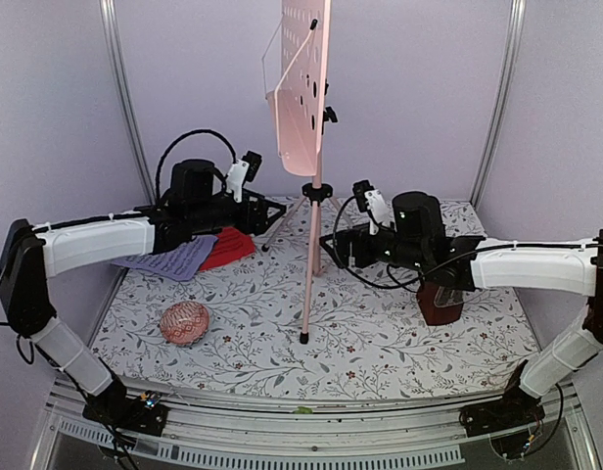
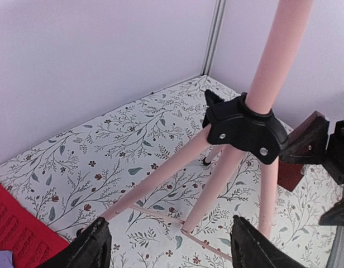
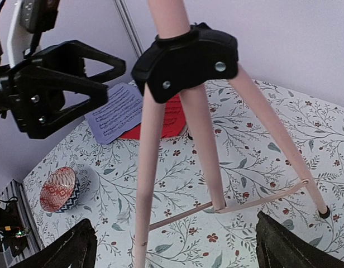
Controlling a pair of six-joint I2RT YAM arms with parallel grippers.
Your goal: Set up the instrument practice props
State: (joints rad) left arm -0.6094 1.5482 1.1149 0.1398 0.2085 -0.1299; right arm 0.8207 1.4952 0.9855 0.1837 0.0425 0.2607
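Wide-spread left fingers (image 2: 96, 248) and right fingers (image 3: 74, 248), pink music stand (image 1: 301, 88) legs between each pair, seemingly untouched.

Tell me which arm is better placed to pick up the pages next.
Left, probably: the pages lie close to the open left gripper, while the stand separates them from the right gripper.

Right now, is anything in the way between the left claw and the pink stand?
No, nothing visible is in the way. The left claw is open, and the pink stand has its legs right in front of the fingers, with only the flowery table behind them.
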